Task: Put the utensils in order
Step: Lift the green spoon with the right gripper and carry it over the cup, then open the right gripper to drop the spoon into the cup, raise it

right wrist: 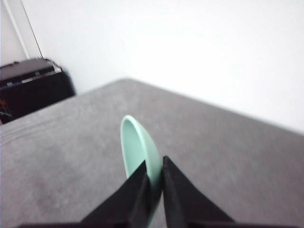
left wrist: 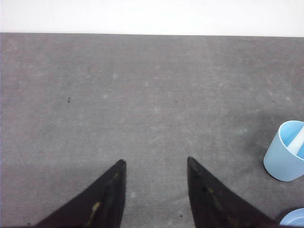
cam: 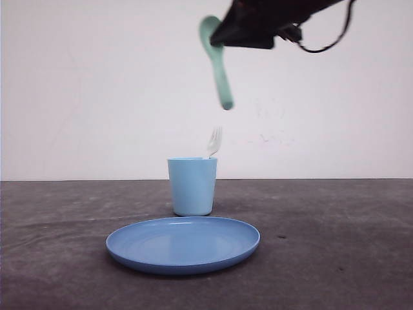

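1. The spoon [cam: 215,55] is hanging high in the air in the front view, bowl up and handle pointing down, above the cup [cam: 192,186] and slightly to its right.
2. The right gripper [right wrist: 155,183] is pinching the spoon near the base of its bowl; the right wrist view is showing both fingers [right wrist: 137,190] pressed against the mint-green plastic, a detail the front view is hiding behind the dark gripper body.
3. The fork [cam: 214,141] is standing in the cup, tines up and poking above the rim at the cup's right side. The left wrist view is showing a pale handle lying against the cup's inner wall.
4. The cup is sitting upright on the table [cam: 335,245], just behind the plate [cam: 183,244]. The two are not touching.
5. The left gripper [left wrist: 156,164] is hovering over bare table with its fingers spread apart and nothing between them, the cup off to one side.
6. The front view is giving the spoon's height over the cup; the wrist views are giving each grip.
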`<control>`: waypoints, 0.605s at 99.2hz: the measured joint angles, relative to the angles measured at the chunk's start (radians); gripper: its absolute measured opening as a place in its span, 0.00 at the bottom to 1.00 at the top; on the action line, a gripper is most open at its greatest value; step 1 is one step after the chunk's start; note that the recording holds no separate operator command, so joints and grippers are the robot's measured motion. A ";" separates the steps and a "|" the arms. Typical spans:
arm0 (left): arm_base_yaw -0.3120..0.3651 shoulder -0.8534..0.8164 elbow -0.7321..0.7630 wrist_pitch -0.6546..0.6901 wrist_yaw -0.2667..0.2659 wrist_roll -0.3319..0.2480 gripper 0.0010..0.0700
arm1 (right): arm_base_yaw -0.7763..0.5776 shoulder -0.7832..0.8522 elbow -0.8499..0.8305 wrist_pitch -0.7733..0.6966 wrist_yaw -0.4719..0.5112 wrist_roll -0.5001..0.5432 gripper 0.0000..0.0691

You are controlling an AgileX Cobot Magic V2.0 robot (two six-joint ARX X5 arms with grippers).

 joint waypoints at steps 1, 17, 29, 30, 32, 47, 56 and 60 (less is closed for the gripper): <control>0.000 0.000 0.000 0.000 0.000 0.000 0.32 | 0.004 0.005 0.000 0.010 0.003 -0.003 0.04; 0.000 0.000 0.000 0.000 0.000 0.000 0.32 | 0.046 0.109 0.000 0.182 0.019 -0.082 0.04; 0.000 0.000 0.000 -0.006 0.000 0.000 0.32 | 0.058 0.191 0.000 0.345 0.021 -0.131 0.04; 0.000 0.000 0.000 -0.007 0.000 0.000 0.32 | 0.059 0.198 0.000 0.357 0.021 -0.133 0.04; 0.000 0.000 0.000 -0.010 0.000 0.000 0.32 | 0.060 0.211 0.000 0.378 0.022 -0.138 0.04; 0.000 0.000 0.000 -0.026 0.000 0.000 0.32 | 0.061 0.308 0.026 0.426 0.059 -0.162 0.04; 0.000 0.000 0.000 -0.035 0.000 0.000 0.32 | 0.061 0.360 0.045 0.423 0.074 -0.177 0.04; 0.000 0.000 0.000 -0.042 0.000 0.000 0.32 | 0.059 0.383 0.058 0.417 0.075 -0.182 0.04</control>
